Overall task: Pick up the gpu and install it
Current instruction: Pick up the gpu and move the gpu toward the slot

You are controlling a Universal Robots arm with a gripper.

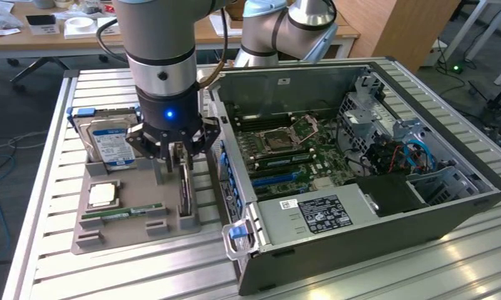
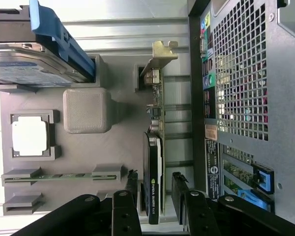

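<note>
The gpu (image 1: 186, 187) stands on its long edge in a slot of the grey holder tray (image 1: 142, 228), beside the open computer case (image 1: 450, 206). In the wrist view it is a dark card (image 2: 152, 162) with a silvery end bracket (image 2: 160, 56) at its far end. My gripper (image 1: 177, 165) hangs straight down over the card. Its two black fingers (image 2: 179, 187) straddle the card's near end, one on each side, and a small gap shows on at least one side. The gripper (image 2: 155, 189) is open, and the card rests in its slot.
The tray also holds a silver hard drive (image 1: 112, 147) in a blue-edged bracket, a CPU (image 1: 104, 195) and a green memory stick (image 1: 121, 214). The case lies open with the motherboard (image 1: 292, 150) and its blue slots (image 1: 279, 177) exposed. The case's rear wall (image 2: 246, 98) stands close beside the gpu.
</note>
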